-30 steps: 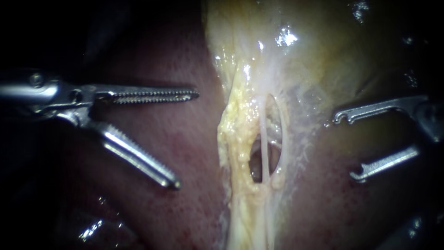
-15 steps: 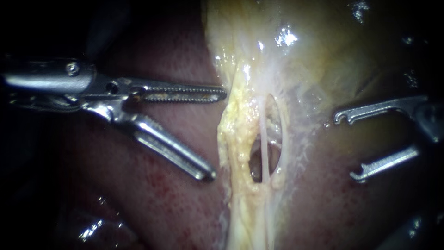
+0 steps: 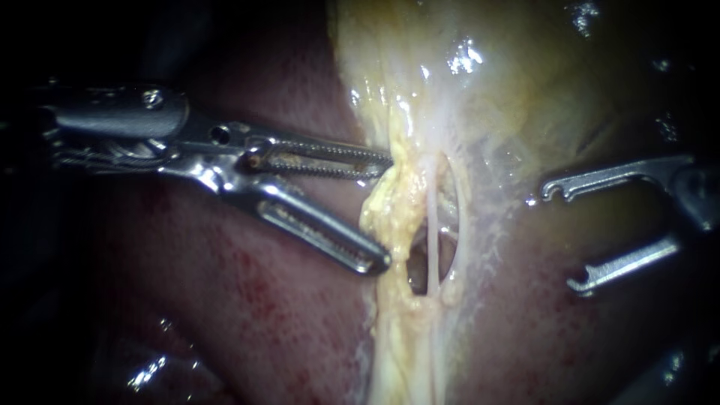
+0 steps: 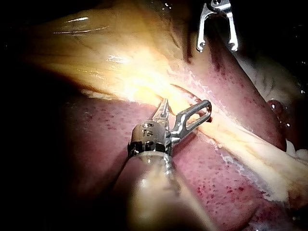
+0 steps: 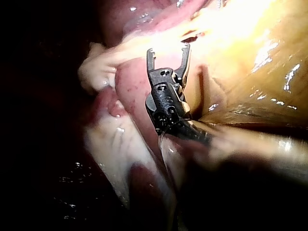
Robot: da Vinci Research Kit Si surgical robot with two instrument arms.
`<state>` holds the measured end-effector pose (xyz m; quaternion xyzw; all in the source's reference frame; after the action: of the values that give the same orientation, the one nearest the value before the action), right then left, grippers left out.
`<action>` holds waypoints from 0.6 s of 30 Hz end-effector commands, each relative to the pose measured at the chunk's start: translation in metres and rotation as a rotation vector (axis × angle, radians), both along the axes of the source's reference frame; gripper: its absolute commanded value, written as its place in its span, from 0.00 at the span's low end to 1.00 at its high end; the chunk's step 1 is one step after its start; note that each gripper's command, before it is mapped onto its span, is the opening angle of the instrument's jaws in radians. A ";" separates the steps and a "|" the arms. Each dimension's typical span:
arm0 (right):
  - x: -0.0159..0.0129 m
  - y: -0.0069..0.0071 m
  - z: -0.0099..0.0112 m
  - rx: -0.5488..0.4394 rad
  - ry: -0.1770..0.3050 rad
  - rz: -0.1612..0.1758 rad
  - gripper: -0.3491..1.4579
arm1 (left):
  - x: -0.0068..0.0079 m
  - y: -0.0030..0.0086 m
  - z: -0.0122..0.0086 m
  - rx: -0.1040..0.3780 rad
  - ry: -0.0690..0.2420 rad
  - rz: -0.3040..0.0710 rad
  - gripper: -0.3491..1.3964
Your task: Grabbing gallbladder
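The pale yellow gallbladder [image 3: 487, 90] lies at the top centre and narrows into a yellow fatty band [image 3: 382, 210] running down over the red liver [image 3: 285, 322]. A thin white tube [image 3: 431, 240] crosses a small window in that band. My left instrument [image 3: 386, 211] has its toothed jaws open, with the fatty edge bulging between the two tips. In the left wrist view the left instrument [image 4: 186, 108] has its jaws spread against the yellow band. My right instrument [image 3: 559, 238] hangs open to the right, apart from the tissue, and the right instrument [image 5: 168, 50] also shows open in its wrist view.
Dark liver surface [image 3: 622, 337] fills the lower right. A wet glistening fold [image 3: 150, 371] sits at the lower left. My right instrument [image 4: 216, 45] shows ahead of the left one in the left wrist view, above the gallbladder [image 4: 96, 43].
My left instrument has moved right until its open jaws straddle the fatty edge, and the jaws have narrowed. The yellow edge has bunched up. The right instrument has not moved.
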<state>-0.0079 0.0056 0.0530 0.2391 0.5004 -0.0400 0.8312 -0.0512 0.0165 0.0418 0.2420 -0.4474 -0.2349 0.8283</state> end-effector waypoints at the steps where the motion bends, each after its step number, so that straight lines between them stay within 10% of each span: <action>1: 0.0000 0.0000 0.0000 0.000 0.000 0.000 0.52 | 0.0000 0.0001 0.0003 0.004 0.004 -0.001 0.51; 18: 0.0000 0.0000 0.0000 0.005 -0.003 0.002 0.52 | 0.0017 0.0013 0.0034 0.040 0.055 -0.023 0.07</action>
<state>-0.0079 0.0055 0.0530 0.2406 0.4996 -0.0377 0.8313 -0.0494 0.0178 0.0454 0.2459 -0.4217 -0.2607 0.8329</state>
